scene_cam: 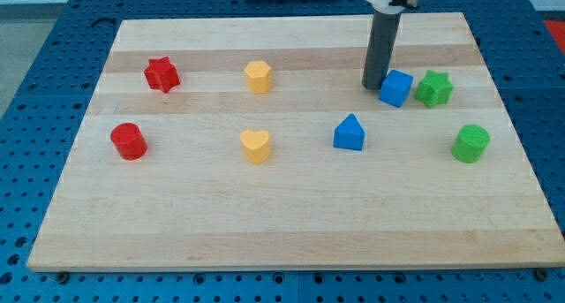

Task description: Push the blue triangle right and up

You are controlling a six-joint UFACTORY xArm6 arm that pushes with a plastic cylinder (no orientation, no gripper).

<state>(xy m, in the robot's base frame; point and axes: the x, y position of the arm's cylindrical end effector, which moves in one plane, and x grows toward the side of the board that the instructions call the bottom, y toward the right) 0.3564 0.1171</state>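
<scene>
The blue triangle [350,132] sits on the wooden board [291,223], right of centre. My tip [373,85] is above and slightly right of it, a short gap away. The tip stands just left of a blue cube [396,87], close to or touching its left side. A green star [434,88] sits right beside the blue cube.
A green cylinder [470,143] lies at the right. A yellow heart [256,147] and a yellow hexagon [258,76] lie near the middle. A red star [161,74] and a red cylinder [129,141] lie at the left.
</scene>
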